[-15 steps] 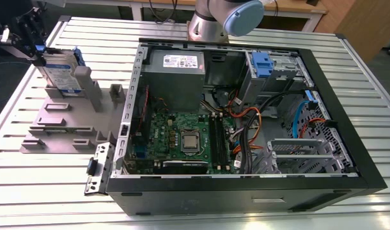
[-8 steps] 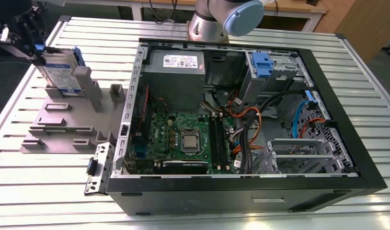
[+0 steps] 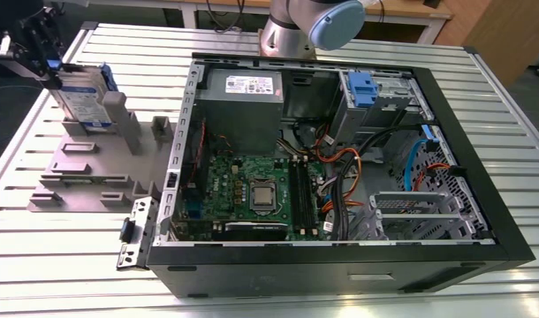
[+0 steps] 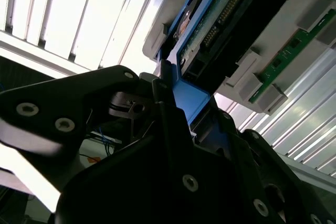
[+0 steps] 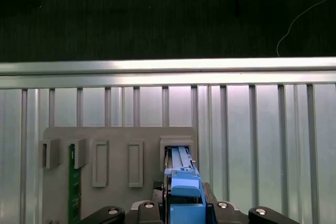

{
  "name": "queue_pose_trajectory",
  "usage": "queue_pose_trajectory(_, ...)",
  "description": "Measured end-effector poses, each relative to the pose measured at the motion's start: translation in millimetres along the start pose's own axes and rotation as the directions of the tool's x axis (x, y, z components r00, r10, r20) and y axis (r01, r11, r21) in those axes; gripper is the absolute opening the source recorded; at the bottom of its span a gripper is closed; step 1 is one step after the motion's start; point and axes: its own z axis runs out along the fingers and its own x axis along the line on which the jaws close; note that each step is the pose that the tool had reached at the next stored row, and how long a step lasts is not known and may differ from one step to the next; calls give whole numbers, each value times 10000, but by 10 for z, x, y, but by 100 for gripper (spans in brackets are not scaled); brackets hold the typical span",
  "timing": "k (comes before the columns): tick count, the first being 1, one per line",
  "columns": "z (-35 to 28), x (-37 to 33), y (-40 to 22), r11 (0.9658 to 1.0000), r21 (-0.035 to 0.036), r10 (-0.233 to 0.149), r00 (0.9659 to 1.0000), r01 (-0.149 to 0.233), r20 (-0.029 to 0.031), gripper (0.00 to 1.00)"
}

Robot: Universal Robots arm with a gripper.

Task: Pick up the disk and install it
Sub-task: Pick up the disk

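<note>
exterior view: the disk (image 3: pixel 79 99) is seen upright on the grey holder (image 3: pixel 84 179) on the slatted worktop (image 3: pixel 40 265), at the exterior view's left of the open computer case (image 3: pixel 340 275). the gripper (image 3: pixel 53 66) is set at its top edge. second wrist view: the jaws are closed on the disk's blue carrier frame (image 4: pixel 189 98). first wrist view: the frame is gripped at a slot of the holder.

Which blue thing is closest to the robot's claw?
The disk, standing at the grey rack outside the case; the gripper grips its top. The other blue parts sit inside the case.
</note>
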Motion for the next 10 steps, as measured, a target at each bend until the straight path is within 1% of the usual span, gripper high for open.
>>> queue_pose_trajectory(5, -13, 0, 0, 10000, 2, 0, 10000, 0, -7, 36)
queue_pose_trajectory(6, -43, 0, 1, 10000, 0, 0, 10000, 0, -11, 36)
queue_pose_trajectory(7, -128, 1, 3, 10000, 1, 1, 10000, -1, -11, 36)
queue_pose_trajectory(10, -133, 1, 3, 10000, 0, 0, 10000, 0, -11, 36)
